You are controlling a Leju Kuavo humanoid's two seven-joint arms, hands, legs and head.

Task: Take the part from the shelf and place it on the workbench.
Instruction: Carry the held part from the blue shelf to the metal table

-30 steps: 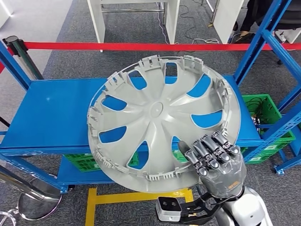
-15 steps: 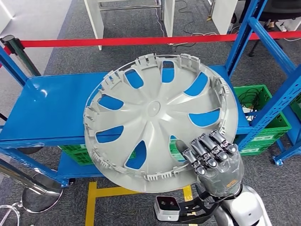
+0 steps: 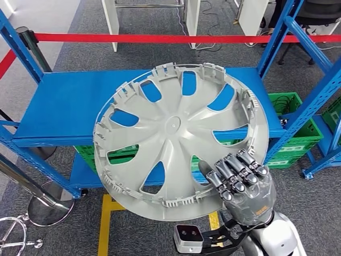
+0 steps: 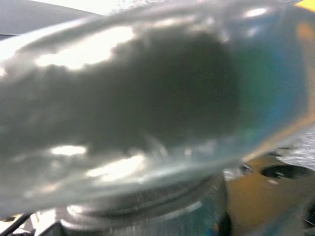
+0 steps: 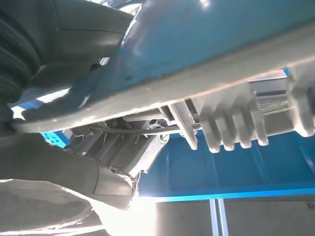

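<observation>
- Since the earlier frame the whole head view has shifted: the camera has moved, and the blue shelf (image 3: 76, 106) now sits a little further from the wheel cover (image 3: 177, 133), with more of the floor and the green crates (image 3: 299, 133) showing beneath the cover's near edge.
- The wheel cover keeps the same place in the right hand (image 3: 241, 184); it is lifted clear of the shelf, tilted, inner side up.
- The right hand grips the cover at its near right rim, thumb on the outer face and dark fingers (image 3: 237, 170) curled over the edge.
- Right wrist view: the cover's rim (image 5: 208, 83) with its clips runs close across the frame, blue shelf behind.
- Left hand: the left wrist view is blurred; its state cannot be told.
- A red barrier tape (image 3: 161, 38) runs behind the shelf.
</observation>
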